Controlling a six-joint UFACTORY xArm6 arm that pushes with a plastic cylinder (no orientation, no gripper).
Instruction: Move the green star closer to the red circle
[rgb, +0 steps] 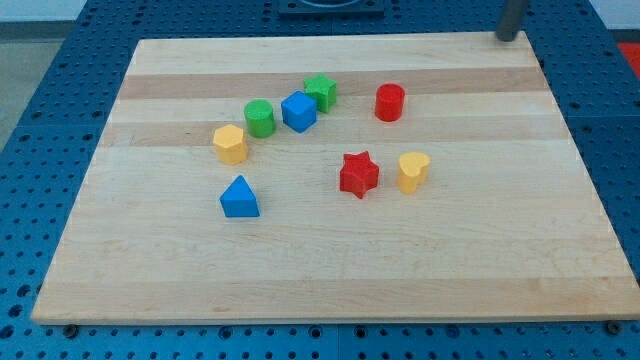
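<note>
The green star (321, 91) sits on the wooden board (330, 270) above the centre, touching the blue cube (298, 111) at its lower left. The red circle (389, 102) stands to the star's right, a short gap away. My tip (507, 37) is at the view's top right, near the board's top right corner, far from all the blocks.
A green circle (259, 117) lies left of the blue cube. A yellow hexagon (230, 144) and a blue triangle (239, 197) lie lower left. A red star (359, 174) and a yellow heart (412, 171) lie below the red circle.
</note>
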